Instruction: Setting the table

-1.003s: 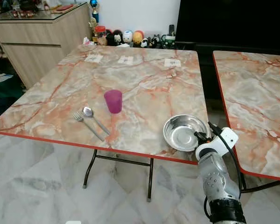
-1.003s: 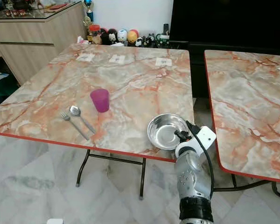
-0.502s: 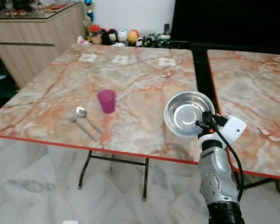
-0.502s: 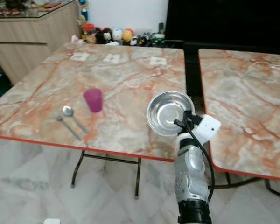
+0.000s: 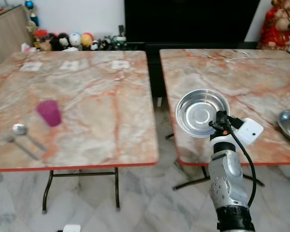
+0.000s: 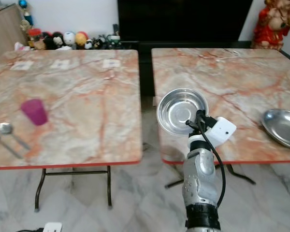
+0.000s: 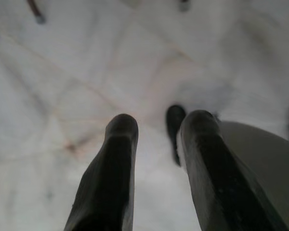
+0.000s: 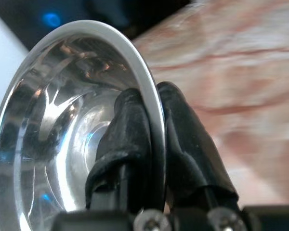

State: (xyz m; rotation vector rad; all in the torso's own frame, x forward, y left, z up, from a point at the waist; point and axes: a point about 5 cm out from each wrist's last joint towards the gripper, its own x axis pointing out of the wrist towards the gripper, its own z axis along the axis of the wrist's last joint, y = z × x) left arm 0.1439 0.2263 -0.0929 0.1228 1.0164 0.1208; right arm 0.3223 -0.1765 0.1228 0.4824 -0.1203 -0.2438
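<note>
steel bowl (image 5: 202, 111) pinched at rim by right gripper (image 5: 217, 125); left gripper (image 7: 156, 144) fingers apart

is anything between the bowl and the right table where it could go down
Nothing visible. The right gripper holds the bowl by its rim, tilted, over the right table's near edge. The marble there is bare; the steel dish sits well off to the right.

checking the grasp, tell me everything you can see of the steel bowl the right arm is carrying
The steel bowl is round, shiny and empty, with a thin rolled rim. It is held off the table, tipped so its inside faces the head camera. The right gripper pinches its rim, one of the fingers inside, the other outside. Nothing else touches it.
</note>
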